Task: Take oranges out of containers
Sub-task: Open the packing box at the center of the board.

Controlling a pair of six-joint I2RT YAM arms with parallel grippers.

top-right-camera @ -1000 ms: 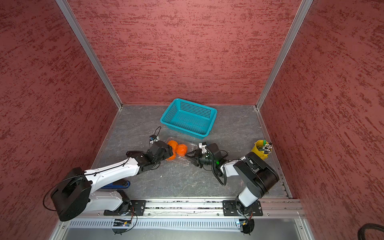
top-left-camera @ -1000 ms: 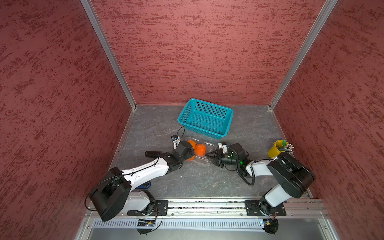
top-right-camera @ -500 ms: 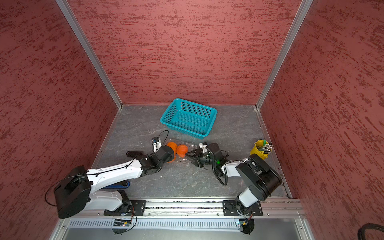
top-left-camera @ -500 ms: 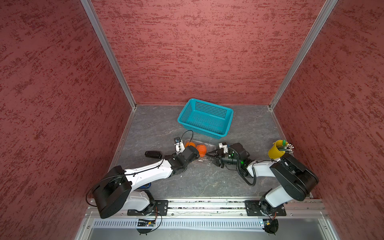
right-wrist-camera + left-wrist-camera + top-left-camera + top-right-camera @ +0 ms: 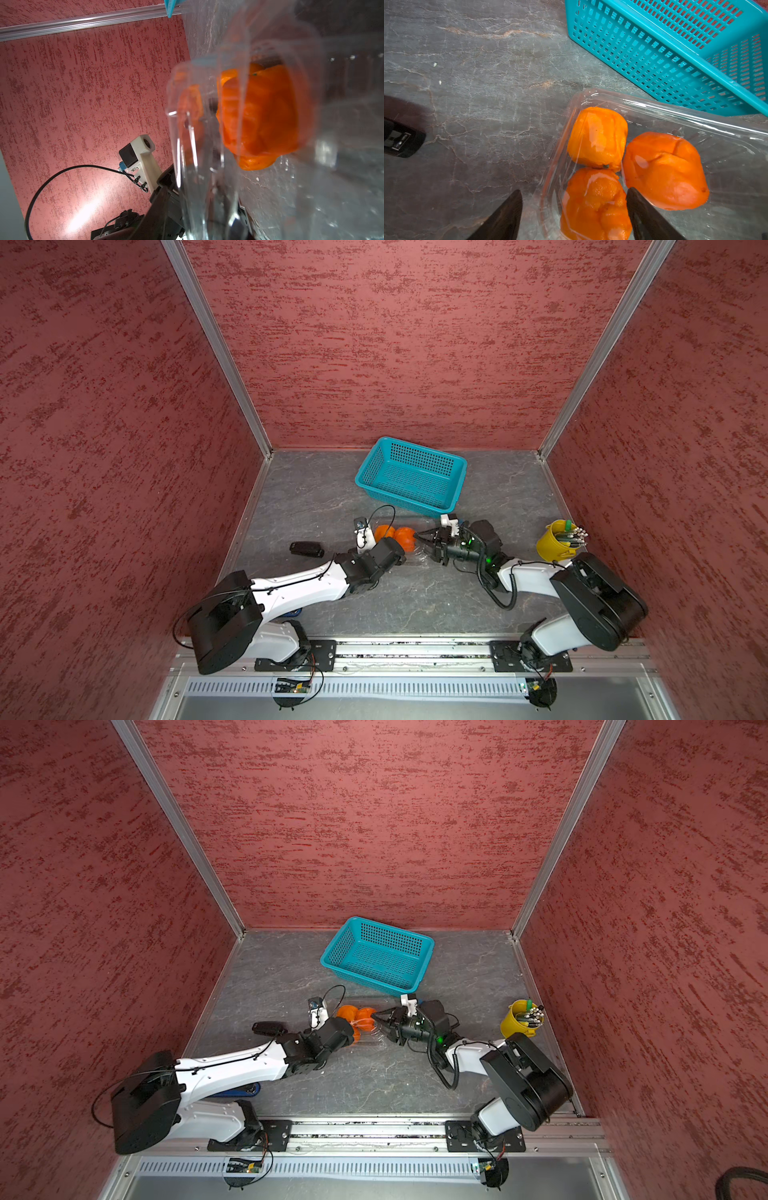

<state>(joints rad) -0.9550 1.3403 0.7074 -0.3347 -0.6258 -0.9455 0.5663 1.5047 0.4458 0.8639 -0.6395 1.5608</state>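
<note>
Three oranges (image 5: 598, 137) (image 5: 664, 170) (image 5: 596, 205) lie close together in the clear plastic container (image 5: 654, 108). In both top views two oranges (image 5: 405, 538) (image 5: 347, 1012) show between the arms. My left gripper (image 5: 574, 190) is open. One finger (image 5: 508, 216) is outside the container wall and one finger (image 5: 643, 214) is inside, with the nearest orange between them, untouched. My right gripper (image 5: 419, 542) is at the container's right end. In the right wrist view the container's clear plastic (image 5: 207, 145) passes between the jaws, which are part open.
A teal basket (image 5: 411, 477) stands just behind the container. A yellow cup of pens (image 5: 555, 539) is at the right wall. A small black object (image 5: 306, 549) lies left of the left wrist. A blue item (image 5: 237, 1091) lies under the left arm.
My left gripper has barely moved along the container's near side. The right gripper has stayed at the container's right end.
</note>
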